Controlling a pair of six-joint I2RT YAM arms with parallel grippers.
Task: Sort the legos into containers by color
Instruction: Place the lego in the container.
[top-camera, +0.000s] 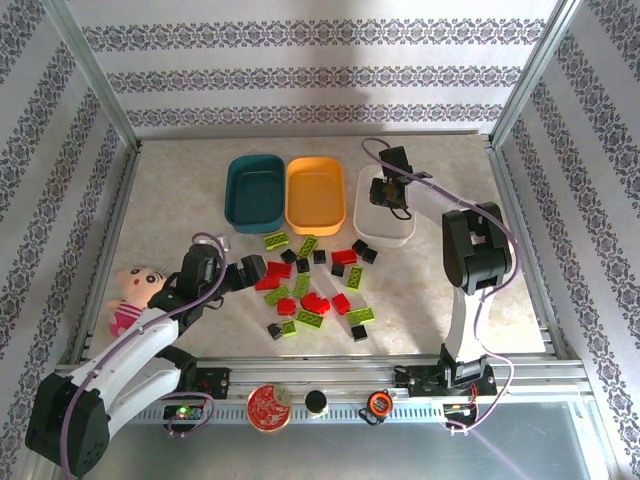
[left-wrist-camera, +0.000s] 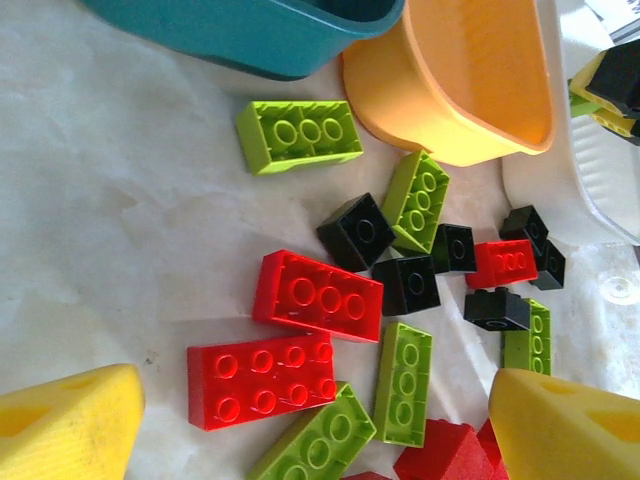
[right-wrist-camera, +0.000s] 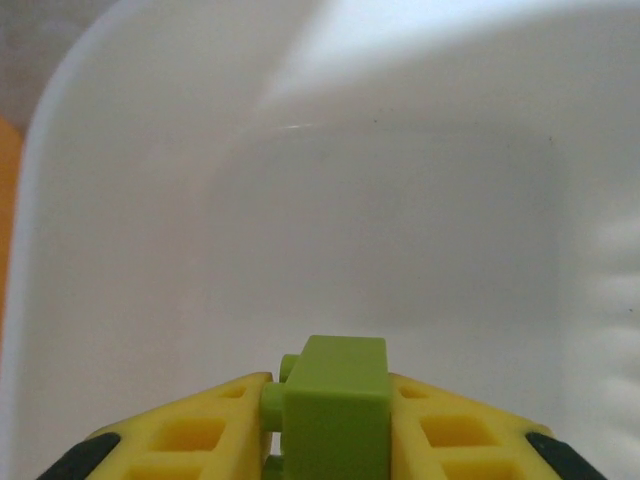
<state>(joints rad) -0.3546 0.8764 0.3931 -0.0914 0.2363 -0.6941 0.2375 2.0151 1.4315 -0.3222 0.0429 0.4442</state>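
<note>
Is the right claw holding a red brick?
No, the right gripper pinches a lime green brick over the white tray.

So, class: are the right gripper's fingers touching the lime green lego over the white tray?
Touching. The right wrist view shows the lime green lego pressed between the yellow fingers of the right gripper, with no gap on either side.
</note>
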